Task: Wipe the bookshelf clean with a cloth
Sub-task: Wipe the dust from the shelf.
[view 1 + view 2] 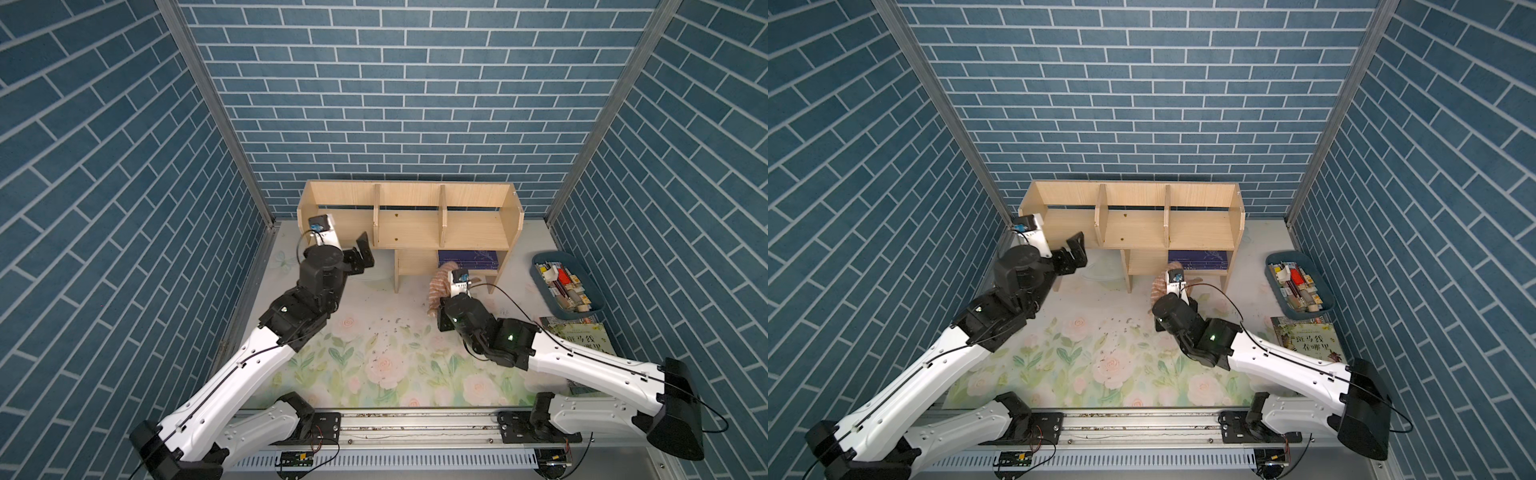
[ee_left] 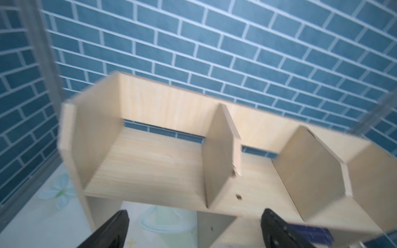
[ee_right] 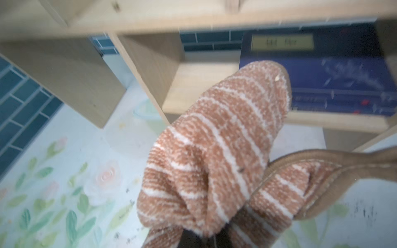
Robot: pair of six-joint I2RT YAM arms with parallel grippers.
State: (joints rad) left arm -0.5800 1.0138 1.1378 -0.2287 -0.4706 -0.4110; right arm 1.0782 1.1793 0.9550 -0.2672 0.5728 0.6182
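Note:
The light wood bookshelf (image 1: 409,226) (image 1: 1133,226) stands against the back wall; its upper tier has two upright dividers. My left gripper (image 1: 365,253) (image 2: 195,214) is open and holds nothing, just in front of the shelf's left bay (image 2: 150,163). My right gripper (image 3: 209,236) is shut on the brown and beige striped cloth (image 3: 219,146). The cloth (image 1: 439,286) (image 1: 1159,284) bunches up in front of the lower cubby (image 3: 199,85), hiding most of the fingers. A small dark speck (image 2: 238,196) lies on the upper board.
A dark blue book (image 1: 467,259) lies in the lower cubby. A blue tray (image 1: 540,259) of small items stands at the right, with a picture book (image 1: 582,338) in front of it. Dark crumbs (image 1: 390,328) are scattered on the floral mat.

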